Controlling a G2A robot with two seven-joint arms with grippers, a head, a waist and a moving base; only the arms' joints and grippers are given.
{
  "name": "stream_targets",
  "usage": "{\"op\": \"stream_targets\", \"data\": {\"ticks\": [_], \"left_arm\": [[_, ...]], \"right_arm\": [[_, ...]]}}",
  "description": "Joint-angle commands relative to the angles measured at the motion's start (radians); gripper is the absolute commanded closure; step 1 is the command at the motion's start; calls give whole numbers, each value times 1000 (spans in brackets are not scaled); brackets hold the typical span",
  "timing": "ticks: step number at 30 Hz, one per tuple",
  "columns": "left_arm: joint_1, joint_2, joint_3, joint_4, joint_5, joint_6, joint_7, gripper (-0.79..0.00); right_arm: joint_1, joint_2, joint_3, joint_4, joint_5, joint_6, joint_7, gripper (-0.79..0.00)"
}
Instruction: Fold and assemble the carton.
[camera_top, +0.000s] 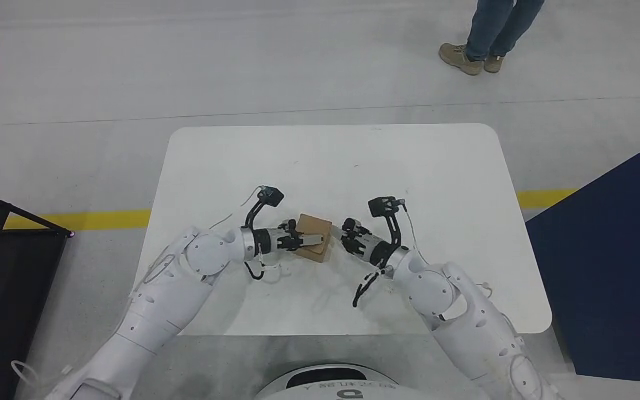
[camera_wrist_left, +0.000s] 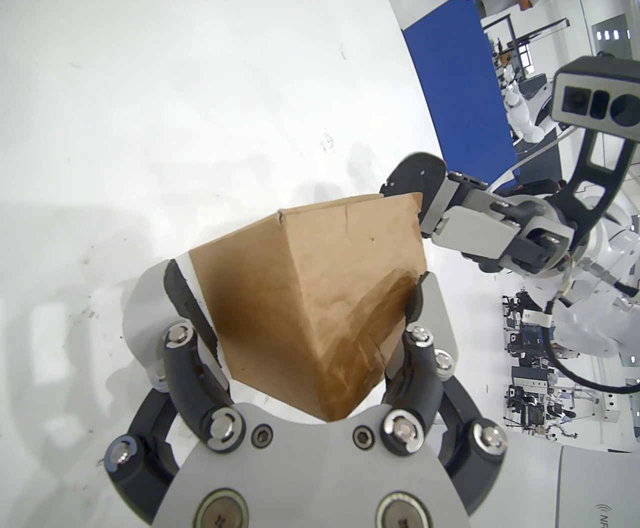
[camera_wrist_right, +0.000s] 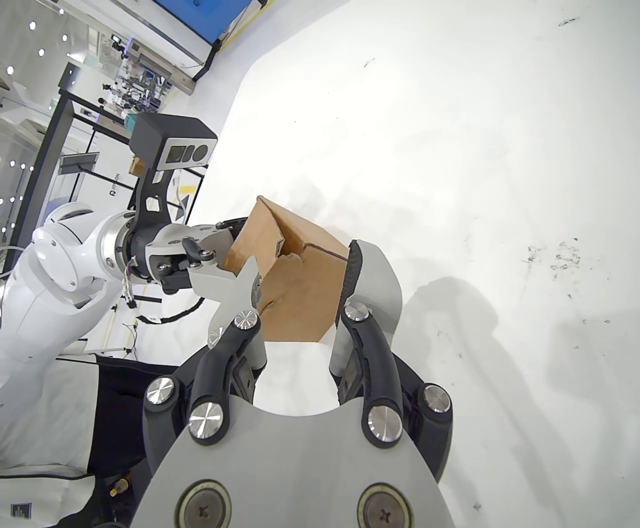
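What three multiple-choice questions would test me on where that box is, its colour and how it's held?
1. Where is the carton? A. On the floor. B. Between the left fingers and right fingers, over the table. C. At a table corner.
2. Its colour? A. Brown. B. Blue. C. Green.
3. The right fingers are: A. spread and empty. B. folded away. C. closed on the carton.
Answers: B, both arms meet at it; A, plain brown card; C, they press its sides.
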Motion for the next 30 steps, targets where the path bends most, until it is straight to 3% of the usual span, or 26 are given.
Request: {"op": "stream_targets", "data": {"ticks": [1,9,20,30], "left_arm": [[1,1,-1,-1,2,0,-1,-785],[3,3,-7,-2,6,0,-5,-785],[-7,3,-3,1,27,2,-1,-785],[-6,6,-24,-3,-13,-16,4,-785]], "right_arm": [[17,-3,-14,18,-11,10,4,-354],[48,-8,-42,52,-31,42,49,-332],[24,-4,-16,6,-3,12,50,-416],[7,1,5,-17,12,-6,58,-416]]}}
